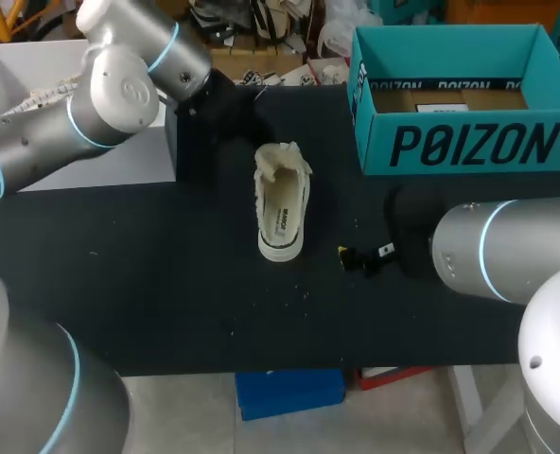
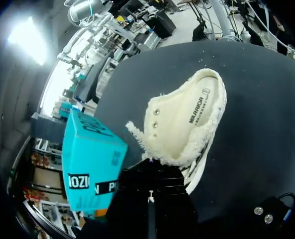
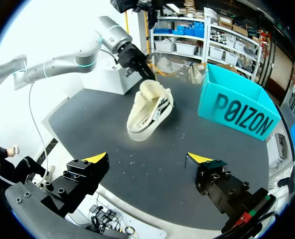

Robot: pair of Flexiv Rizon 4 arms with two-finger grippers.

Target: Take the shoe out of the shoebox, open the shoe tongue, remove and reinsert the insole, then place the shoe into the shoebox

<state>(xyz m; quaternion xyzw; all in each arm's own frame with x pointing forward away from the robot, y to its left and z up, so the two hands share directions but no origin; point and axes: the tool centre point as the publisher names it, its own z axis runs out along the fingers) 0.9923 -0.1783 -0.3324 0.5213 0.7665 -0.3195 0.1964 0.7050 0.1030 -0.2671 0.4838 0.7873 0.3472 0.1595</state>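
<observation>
A cream shoe with a fleecy lining lies on the black table, heel toward the front edge. Its insole shows inside. My left gripper is at the far end of the shoe, shut on the fuzzy tongue; its fingers close over the tongue's edge. From the right wrist view, the left gripper meets the shoe at its raised end. My right gripper stands open near the front of the table, well short of the shoe and holding nothing; the head view has it right of the heel.
The teal shoebox stands open at the back right, its wall facing the shoe. A white block sits at the back left. Bare table stretches left of and in front of the shoe.
</observation>
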